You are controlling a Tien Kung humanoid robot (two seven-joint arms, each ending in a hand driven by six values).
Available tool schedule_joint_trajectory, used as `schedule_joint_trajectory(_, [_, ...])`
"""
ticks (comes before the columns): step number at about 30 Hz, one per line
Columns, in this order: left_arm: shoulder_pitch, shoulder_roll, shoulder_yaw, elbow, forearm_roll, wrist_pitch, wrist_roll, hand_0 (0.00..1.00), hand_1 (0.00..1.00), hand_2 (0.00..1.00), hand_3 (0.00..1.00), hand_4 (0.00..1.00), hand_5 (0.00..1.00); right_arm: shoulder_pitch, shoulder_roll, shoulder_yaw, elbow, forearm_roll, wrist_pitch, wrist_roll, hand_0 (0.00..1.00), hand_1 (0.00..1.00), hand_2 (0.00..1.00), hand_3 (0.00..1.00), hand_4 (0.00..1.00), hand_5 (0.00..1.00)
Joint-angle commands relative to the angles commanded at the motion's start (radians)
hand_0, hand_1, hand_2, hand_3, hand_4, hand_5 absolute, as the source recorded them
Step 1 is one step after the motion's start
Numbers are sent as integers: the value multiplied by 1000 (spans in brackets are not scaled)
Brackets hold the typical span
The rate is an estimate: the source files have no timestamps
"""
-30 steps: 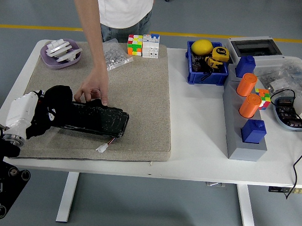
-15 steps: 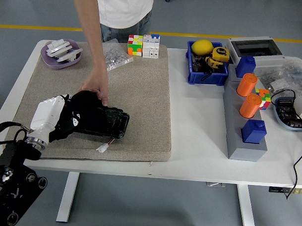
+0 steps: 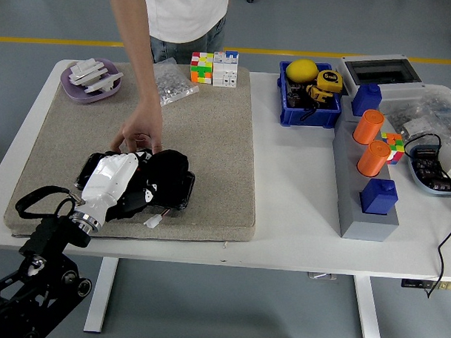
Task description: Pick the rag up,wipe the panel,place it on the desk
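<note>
The robot's left hand (image 3: 129,182) presses a black rag (image 3: 168,171), grasped, on the panel (image 3: 182,191); a person's hand (image 3: 140,131) steadies its far edge.

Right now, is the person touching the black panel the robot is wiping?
Yes: the person's hand rests its fingertips on the far edge of the black panel while the robot's left hand presses the black rag on it.

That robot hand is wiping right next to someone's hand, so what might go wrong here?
The left hand, pressing the black rag across the panel, could bump the person's hand steadying the panel's far edge. The rag might also snag the white connector sticking out by the mat's near edge.
</note>
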Motion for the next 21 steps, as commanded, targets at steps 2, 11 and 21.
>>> schedule_joint_trajectory(2, [-1,0,14,-7,1,-1,3,261,257,498,462,159,2,0,0,-1,0,2,0,0,529,571,658,566,975,425])
schedule_joint_trajectory(11, [-3,-1,61,-36,-2,0,9,260,257,499,462,159,2,0,-2,0,0,0,0,-1,528,571,658,565,976,429])
schedule_joint_trajectory(21, [4,-8,42,-31,-7,4,9,261,257,498,463,158,2,-2,-2,-13,0,8,-1,-2,530,571,658,566,977,431])
